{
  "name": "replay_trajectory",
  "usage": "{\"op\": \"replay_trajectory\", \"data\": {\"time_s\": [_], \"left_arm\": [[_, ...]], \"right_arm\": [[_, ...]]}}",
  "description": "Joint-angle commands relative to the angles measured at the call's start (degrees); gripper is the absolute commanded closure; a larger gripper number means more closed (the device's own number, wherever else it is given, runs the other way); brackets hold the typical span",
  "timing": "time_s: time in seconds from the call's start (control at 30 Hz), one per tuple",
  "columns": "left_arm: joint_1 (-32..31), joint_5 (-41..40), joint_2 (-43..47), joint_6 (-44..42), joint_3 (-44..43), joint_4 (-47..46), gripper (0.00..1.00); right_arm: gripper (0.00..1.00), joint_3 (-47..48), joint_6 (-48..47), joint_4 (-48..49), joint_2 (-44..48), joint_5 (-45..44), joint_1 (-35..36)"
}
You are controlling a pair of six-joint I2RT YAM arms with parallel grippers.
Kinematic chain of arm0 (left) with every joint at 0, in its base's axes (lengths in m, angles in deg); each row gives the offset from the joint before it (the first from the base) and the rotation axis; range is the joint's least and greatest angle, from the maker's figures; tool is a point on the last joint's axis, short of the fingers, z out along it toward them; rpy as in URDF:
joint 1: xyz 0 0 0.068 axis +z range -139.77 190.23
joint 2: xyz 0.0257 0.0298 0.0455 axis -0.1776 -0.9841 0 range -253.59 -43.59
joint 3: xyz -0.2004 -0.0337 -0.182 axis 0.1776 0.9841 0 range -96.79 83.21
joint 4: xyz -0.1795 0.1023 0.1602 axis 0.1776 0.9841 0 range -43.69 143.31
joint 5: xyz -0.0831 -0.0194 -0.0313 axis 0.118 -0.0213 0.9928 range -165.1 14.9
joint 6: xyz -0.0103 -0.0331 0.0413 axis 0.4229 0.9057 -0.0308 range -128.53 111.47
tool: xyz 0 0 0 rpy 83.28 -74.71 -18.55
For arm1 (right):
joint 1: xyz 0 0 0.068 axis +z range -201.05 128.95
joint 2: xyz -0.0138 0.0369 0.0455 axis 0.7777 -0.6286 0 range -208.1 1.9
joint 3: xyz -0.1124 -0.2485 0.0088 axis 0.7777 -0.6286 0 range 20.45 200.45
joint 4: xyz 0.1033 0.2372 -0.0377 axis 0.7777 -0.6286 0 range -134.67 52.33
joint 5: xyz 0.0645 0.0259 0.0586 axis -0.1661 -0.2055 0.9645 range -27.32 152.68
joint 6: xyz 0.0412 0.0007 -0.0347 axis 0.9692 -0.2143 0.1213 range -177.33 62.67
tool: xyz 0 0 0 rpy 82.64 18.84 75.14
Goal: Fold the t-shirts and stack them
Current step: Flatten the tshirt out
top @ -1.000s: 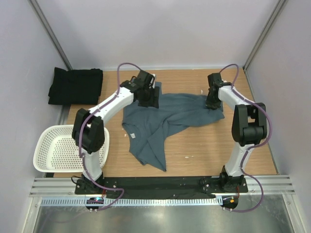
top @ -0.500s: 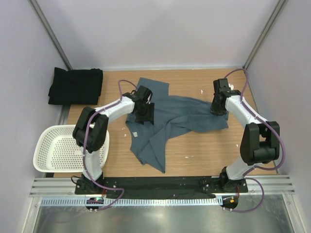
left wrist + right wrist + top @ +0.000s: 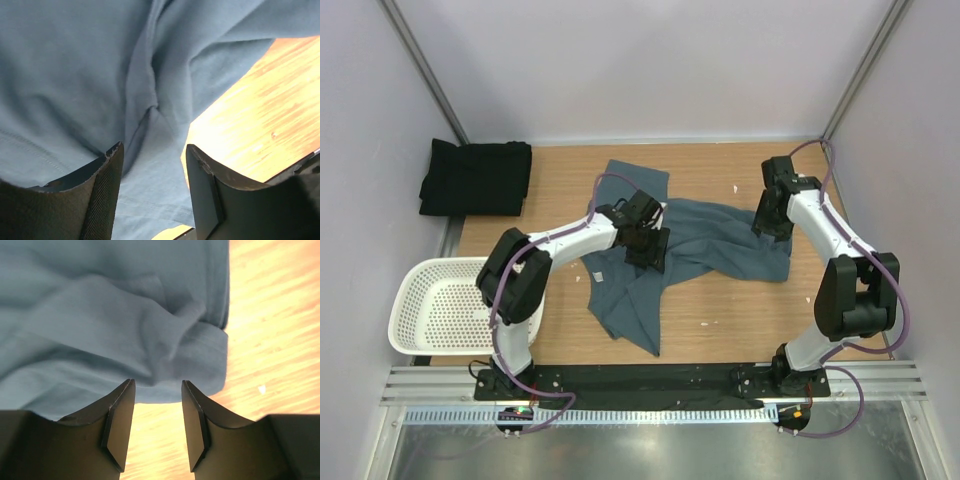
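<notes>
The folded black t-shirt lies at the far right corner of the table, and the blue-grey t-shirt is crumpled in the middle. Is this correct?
Not quite: the top external view shows the folded black t-shirt at the far left corner of the table, not the far right. The blue-grey t-shirt is indeed crumpled in the middle.

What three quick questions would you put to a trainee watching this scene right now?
1. True or false: the black t-shirt lies apart from the blue-grey t-shirt.
2. Where is the white basket? A) at the near left edge of the table; B) at its far right corner; C) on the blue-grey t-shirt.
3. Fill in: the right tool is ___ (open or shut).
Key: 1 true; 2 A; 3 open.
</notes>
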Motion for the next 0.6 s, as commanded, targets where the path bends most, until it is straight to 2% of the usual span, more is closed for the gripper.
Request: {"op": "replay_trajectory", "data": {"time_s": [0.0, 0.33, 0.4, 0.5, 0.57], "left_arm": [[0.2, 1.0, -0.2, -1.3, -1.7, -1.7, 0.47], [0.2, 0.7, -1.6, -2.6, -0.3, -1.9, 0.66], [0.3, 1.2, -1.4, -2.9, 0.3, -2.1, 0.73], [0.1, 2.5, -0.4, -2.9, 1.0, -2.1, 0.97], [0.0, 3.8, 1.0, -3.1, 1.4, -2.1, 1.0]], "right_arm": [[0.52, 5.9, 0.6, -1.3, 1.9, 3.0, 0.3], [0.52, 7.9, 2.4, 1.7, -2.5, 6.7, 1.0], [0.51, 7.6, 3.1, 2.9, -3.5, 6.4, 0.9], [0.51, 6.4, 3.8, 7.3, -5.7, 6.2, 0.8], [0.51, 6.9, 4.1, 9.9, -8.5, 7.3, 0.9]]}}
